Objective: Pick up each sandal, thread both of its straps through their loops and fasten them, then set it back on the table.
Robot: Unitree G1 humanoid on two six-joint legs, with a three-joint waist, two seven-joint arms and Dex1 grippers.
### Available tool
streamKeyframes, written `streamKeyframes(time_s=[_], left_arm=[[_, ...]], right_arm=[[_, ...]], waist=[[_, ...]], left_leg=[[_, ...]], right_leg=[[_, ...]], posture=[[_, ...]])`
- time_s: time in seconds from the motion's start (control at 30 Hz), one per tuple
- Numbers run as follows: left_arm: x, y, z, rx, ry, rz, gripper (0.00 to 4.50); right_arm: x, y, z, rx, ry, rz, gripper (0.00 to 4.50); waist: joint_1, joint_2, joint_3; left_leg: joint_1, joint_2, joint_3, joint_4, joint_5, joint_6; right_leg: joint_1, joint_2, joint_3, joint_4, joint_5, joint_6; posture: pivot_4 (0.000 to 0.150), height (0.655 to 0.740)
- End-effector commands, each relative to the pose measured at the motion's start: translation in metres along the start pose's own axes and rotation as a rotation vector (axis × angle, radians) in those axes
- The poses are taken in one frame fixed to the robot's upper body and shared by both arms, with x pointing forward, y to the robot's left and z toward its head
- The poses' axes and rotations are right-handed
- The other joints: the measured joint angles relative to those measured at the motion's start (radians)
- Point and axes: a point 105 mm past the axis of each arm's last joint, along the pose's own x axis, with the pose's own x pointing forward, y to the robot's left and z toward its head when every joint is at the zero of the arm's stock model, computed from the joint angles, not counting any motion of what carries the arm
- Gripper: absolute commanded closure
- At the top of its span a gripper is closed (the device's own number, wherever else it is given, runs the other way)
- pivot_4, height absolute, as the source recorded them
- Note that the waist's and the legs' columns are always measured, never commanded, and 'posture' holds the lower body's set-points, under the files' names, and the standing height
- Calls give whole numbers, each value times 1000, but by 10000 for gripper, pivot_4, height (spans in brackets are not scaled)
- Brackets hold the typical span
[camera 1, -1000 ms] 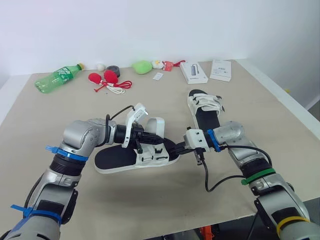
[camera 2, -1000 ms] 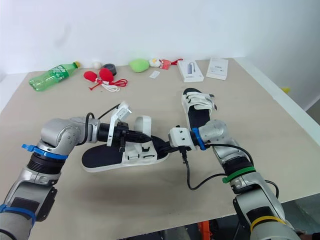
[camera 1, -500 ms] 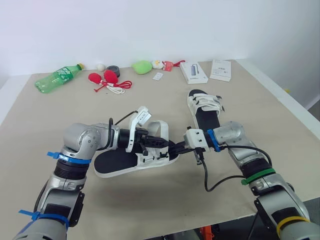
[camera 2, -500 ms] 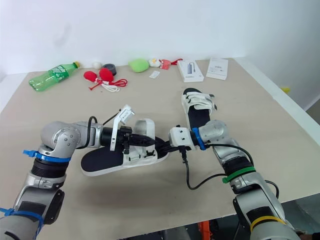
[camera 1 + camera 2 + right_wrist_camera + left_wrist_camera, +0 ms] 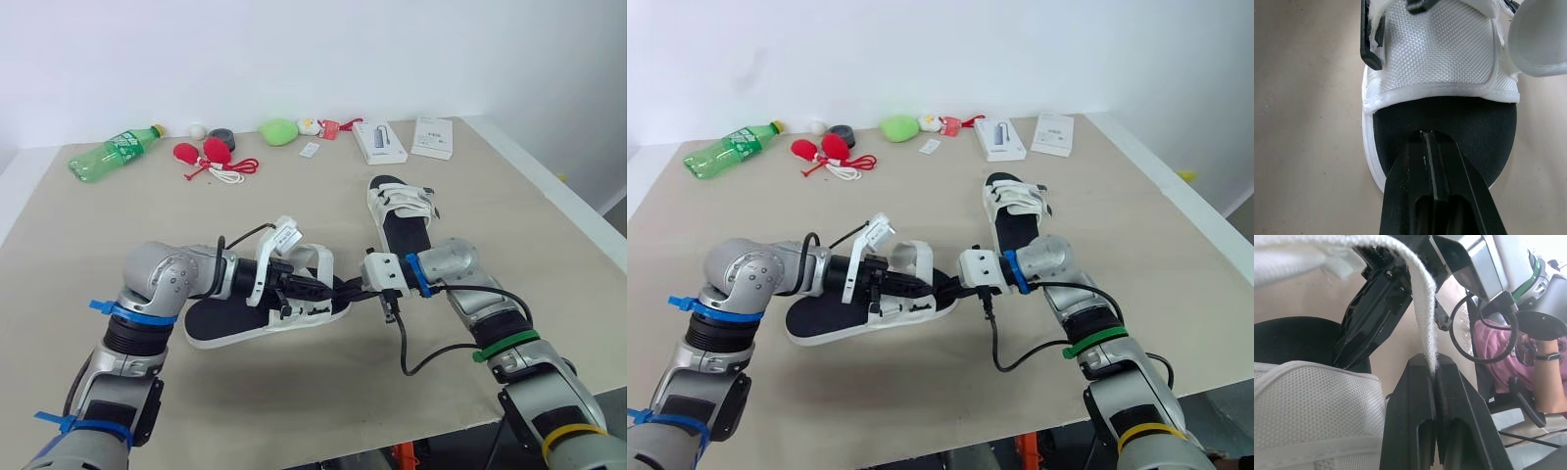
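Clamped on the white strap [image 5: 1419, 293], the left gripper [image 5: 1433, 371] has shifted toward the right gripper [image 5: 1425, 134] — fingers together at the toe of the sandal [image 5: 227, 324] — so this strap's threading looks nearly done.

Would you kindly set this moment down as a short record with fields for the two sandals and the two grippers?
near sandal: lying on the table between the grippers, one strap held up
left gripper: fingers shut on the strap
right gripper: fingers shut, tips at the near sandal's toe end, over its black footbed
far sandal: flat on the table beyond the right gripper, untouched
back of table: green bottle, white boxes
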Motion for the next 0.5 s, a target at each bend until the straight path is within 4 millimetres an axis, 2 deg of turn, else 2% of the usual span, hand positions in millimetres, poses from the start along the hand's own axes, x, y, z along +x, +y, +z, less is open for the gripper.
streamKeyframes(time_s=[0.03, 0.27, 0.5], left_arm=[[2, 12, -9, -36, 18, 53, 44160], [1, 18, -9, -35, 15, 74, 44160], [0, 17, -17, -1, 46, 73, 44160]], right_arm=[[1, 10, -14, 36, 62, 29, 45000], [0, 9, -15, 38, 66, 25, 45000], [-1, 8, -15, 38, 66, 25, 45000]], waist=[[0, 0, 0], [0, 0, 0], [0, 0, 0]], left_leg=[[0, 0, 0, 0, 0, 0], [0, 0, 0, 0, 0, 0], [0, 0, 0, 0, 0, 0]], right_leg=[[0, 0, 0, 0, 0, 0], [0, 0, 0, 0, 0, 0], [0, 0, 0, 0, 0, 0]], posture=[[1500, 7400], [1500, 7400], [1500, 7400]])
